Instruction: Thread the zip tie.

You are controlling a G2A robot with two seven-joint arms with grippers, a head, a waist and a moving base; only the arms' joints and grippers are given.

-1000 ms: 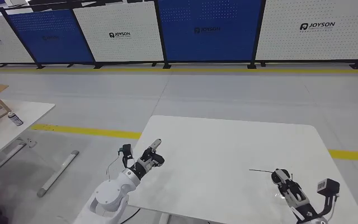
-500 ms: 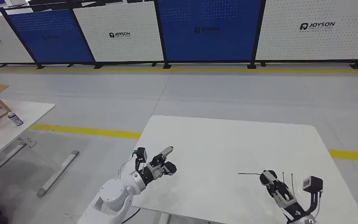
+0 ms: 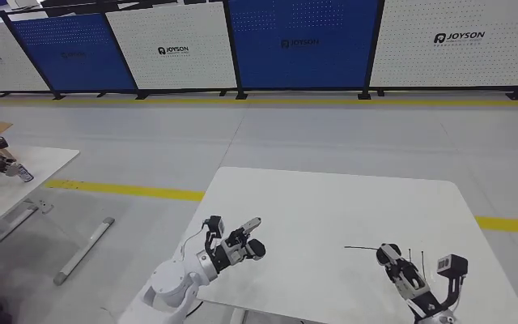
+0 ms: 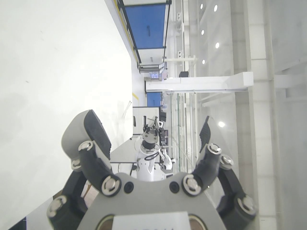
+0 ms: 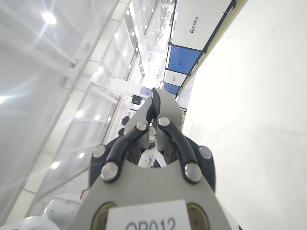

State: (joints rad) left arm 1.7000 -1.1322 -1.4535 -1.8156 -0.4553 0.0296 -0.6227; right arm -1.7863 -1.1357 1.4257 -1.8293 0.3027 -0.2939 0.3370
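Zip tie [image 3: 362, 248]: thin black strip. One end is pinched in the right gripper [image 3: 384, 252], and the free tail points out over the white table [image 3: 324, 194] toward the left gripper [image 3: 255, 235]. It sits near the front edge, on the right-hand side.

Change, last second:
- The left gripper has come in from the table's left edge toward the middle and is still advancing.
- The right gripper moved a little way to meet it, carrying the zip tie, then all but stopped in the last half second.
- The gap between the two is narrower, but they remain well apart.

Meaning for your task: you are probably still in the approach. The tail lies straight with no loop formed, so threading has not begun. The left gripper likely has to reach the tail first.

Per view:
- Top view: gives you the tail's direction and the gap between the arms. It also shows two thin dark strips [image 3: 409, 257] just beside the right gripper, perhaps spare ties.
- Left wrist view: the left gripper [image 4: 147, 123] has its fingers spread wide with nothing between them.
- Right wrist view: the right gripper [image 5: 153, 101] has its fingers pressed together. You cannot tell the tie from the black pad here.
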